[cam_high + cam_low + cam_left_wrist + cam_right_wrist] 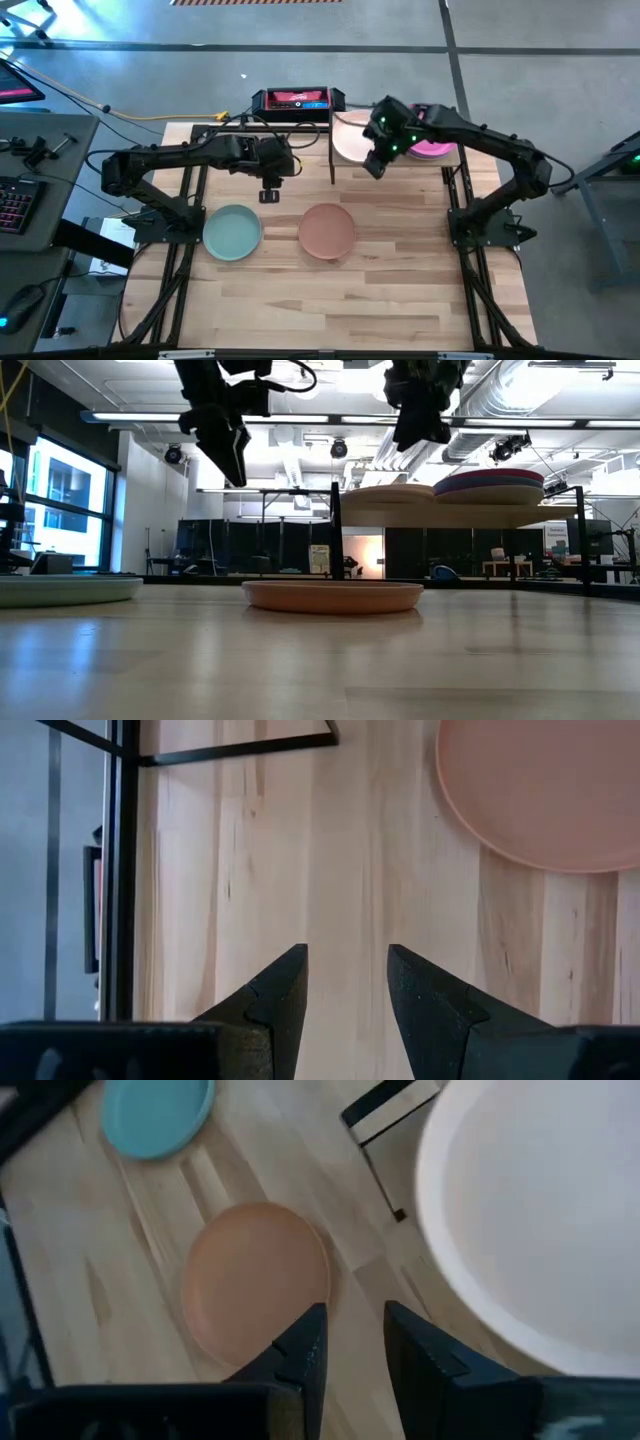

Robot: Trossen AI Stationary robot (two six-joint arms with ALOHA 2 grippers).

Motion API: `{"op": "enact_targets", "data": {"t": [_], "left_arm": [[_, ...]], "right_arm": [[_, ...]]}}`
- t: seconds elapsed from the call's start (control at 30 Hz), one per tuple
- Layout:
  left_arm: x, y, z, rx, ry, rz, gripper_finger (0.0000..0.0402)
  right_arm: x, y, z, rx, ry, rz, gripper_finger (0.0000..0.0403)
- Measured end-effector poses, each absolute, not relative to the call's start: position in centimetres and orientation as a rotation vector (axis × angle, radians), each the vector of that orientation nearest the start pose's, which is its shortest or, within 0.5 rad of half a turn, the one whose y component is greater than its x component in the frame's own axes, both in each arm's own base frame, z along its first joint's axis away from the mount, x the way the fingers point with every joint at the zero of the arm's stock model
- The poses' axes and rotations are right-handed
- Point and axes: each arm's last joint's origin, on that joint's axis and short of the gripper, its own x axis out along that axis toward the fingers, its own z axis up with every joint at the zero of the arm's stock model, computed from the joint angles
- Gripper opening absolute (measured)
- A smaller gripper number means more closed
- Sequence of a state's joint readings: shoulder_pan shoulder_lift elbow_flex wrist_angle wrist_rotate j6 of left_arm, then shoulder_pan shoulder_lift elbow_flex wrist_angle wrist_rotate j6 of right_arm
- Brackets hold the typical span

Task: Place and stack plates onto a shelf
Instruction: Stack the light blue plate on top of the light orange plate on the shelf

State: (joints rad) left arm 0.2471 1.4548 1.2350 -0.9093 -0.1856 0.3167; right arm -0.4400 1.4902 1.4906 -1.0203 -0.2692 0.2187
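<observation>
Mint plate [232,232] is located at 8 o'clock on the tabletop [330,300]. Left gripper [270,193] is held at 11 o'clock, slightly open, empty. Terracotta plate [327,229] is positioned at centre. Right gripper [375,165], narrowly parted, empty, is suspended beside the shelf [345,165] at 1 o'clock, where cream plate [350,138] and pink plate [432,150] are seated.

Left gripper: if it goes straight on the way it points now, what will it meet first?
Probably bare tabletop. The left gripper, jaws open, points down at wood beside the terracotta plate, though depth is unclear.
</observation>
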Motion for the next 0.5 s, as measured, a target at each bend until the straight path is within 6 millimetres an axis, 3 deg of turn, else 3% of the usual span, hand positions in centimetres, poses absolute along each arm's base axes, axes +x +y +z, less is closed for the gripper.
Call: {"op": "enact_targets", "data": {"t": [0.23,0.5], "left_arm": [[27.3,7.4,28.4,0.243,1.186,0.201,0.0129],[28.2,7.6,28.9,0.202,1.069,0.245,0.0129]], "right_arm": [[27.9,-9.2,34.5,0.442,0.974,-0.252,0.0086],[28.5,-7.4,34.5,0.445,0.984,-0.218,0.009]]}}
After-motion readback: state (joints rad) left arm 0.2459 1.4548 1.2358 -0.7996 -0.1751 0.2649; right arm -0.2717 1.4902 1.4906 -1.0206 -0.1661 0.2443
